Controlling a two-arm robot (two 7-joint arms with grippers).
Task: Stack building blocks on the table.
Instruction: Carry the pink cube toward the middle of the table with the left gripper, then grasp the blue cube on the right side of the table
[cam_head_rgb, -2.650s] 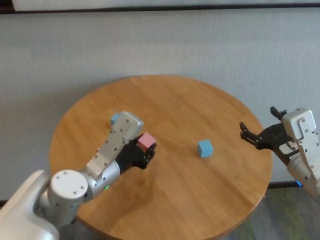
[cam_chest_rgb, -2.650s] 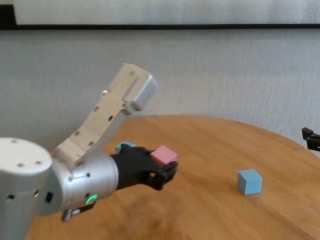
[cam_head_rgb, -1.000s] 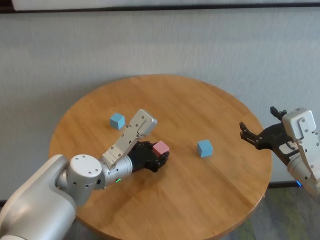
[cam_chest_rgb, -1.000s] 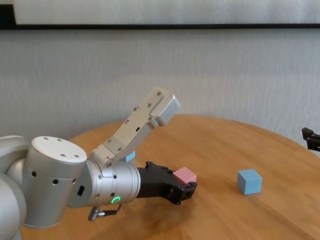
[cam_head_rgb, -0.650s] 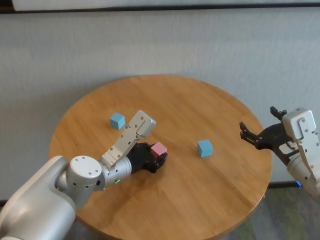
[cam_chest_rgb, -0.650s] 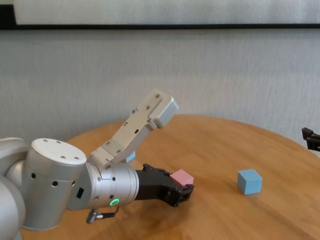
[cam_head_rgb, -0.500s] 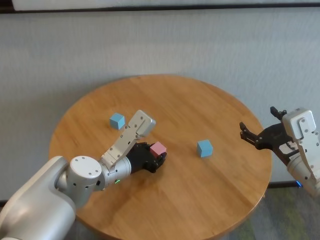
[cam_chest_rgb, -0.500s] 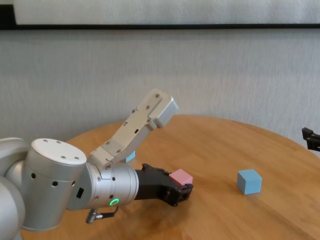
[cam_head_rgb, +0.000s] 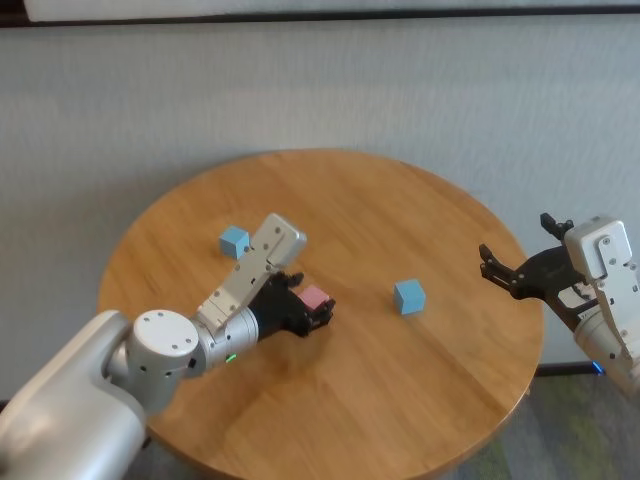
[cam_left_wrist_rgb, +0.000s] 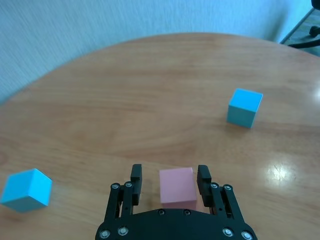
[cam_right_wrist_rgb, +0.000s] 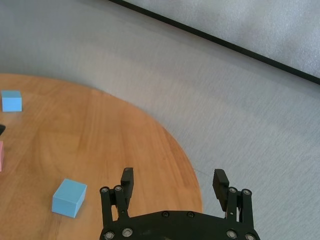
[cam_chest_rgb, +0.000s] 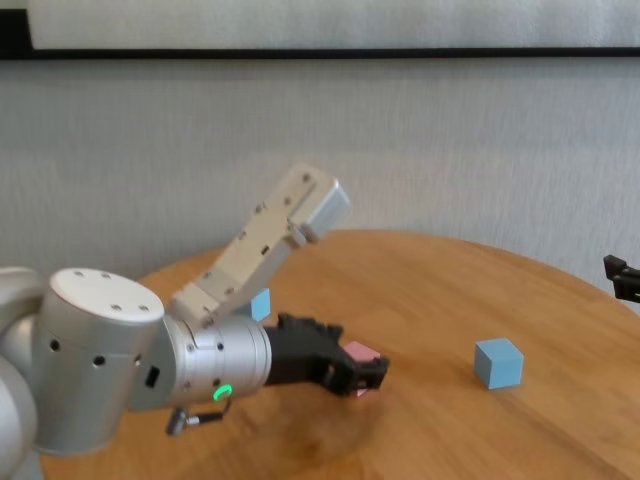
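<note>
The pale pink block (cam_left_wrist_rgb: 177, 186) rests on the wooden table (cam_head_rgb: 380, 400) near its middle, also seen in the head view (cam_head_rgb: 314, 297) and the chest view (cam_chest_rgb: 358, 353). My left gripper (cam_left_wrist_rgb: 170, 176) straddles it with its jaws open, and a gap shows on the side of one finger (cam_left_wrist_rgb: 136, 175). One light blue block (cam_head_rgb: 234, 241) lies behind the left arm. The other light blue block (cam_head_rgb: 409, 296) sits to the right of the pink one. My right gripper (cam_head_rgb: 516, 240) hangs open and empty by the table's right edge.
The round table's rim (cam_right_wrist_rgb: 165, 135) curves close under the right gripper (cam_right_wrist_rgb: 173, 174), with grey wall beyond. My left forearm (cam_head_rgb: 250, 265) slants over the table between the two blue blocks.
The left gripper has come down and its jaws have parted from the pink block, which now sits on the table. The right arm has not moved.
</note>
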